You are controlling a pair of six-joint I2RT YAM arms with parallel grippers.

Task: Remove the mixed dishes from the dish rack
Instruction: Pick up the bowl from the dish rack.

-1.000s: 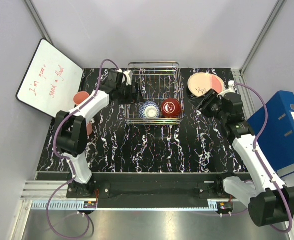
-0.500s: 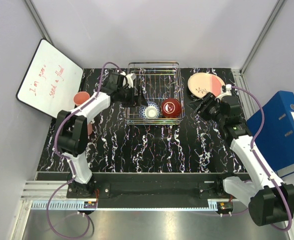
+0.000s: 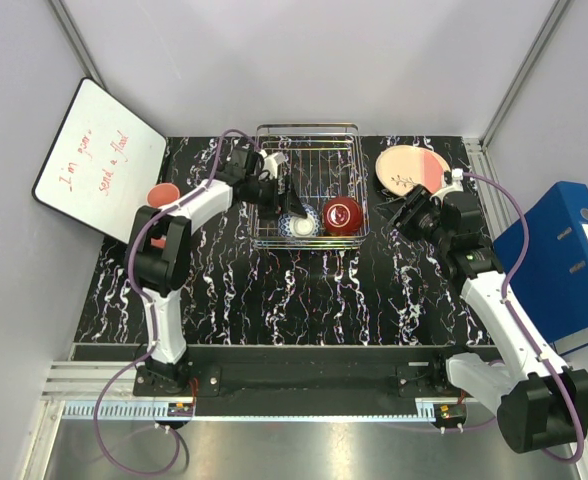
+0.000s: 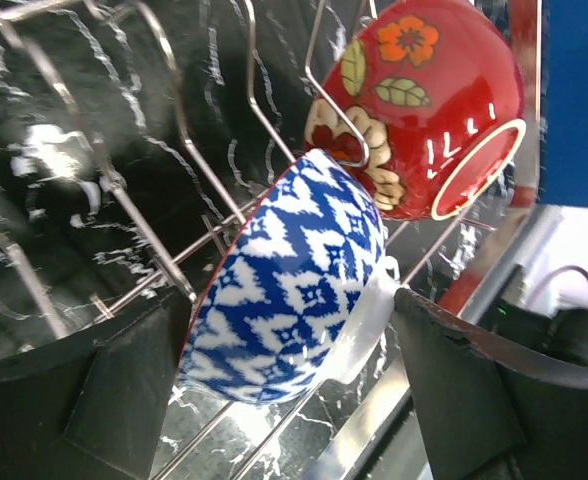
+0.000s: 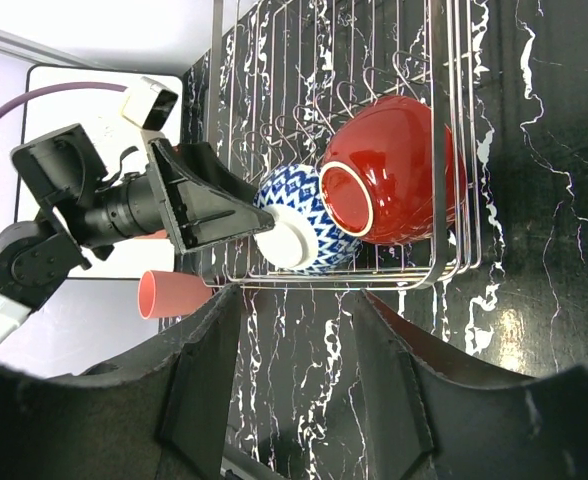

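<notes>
The dish rack [image 3: 359, 180] stands at the back middle of the table. Inside lie a blue-white patterned bowl [image 3: 300, 224] and a glossy red bowl [image 3: 342, 215], both on their sides. My left gripper [image 3: 290, 203] reaches into the rack from the left. Seen from the left wrist, it [image 4: 289, 305] is open, one finger on each side of the blue-white bowl [image 4: 284, 270], with the red bowl [image 4: 424, 100] just beyond. My right gripper [image 3: 414, 212] hovers right of the rack, open and empty [image 5: 294, 330]. A pink-edged cream plate [image 3: 411, 168] lies on the table beyond it.
A salmon-pink cup [image 3: 162, 195] lies on the table left of the rack and also shows in the right wrist view [image 5: 174, 293]. A whiteboard [image 3: 99, 155] leans at the far left. A blue binder [image 3: 564, 260] stands off the table's right edge.
My left gripper has moved right, over the rack's side and down around the blue-white bowl. My right gripper drew back slightly from the plate, then stayed still.
</notes>
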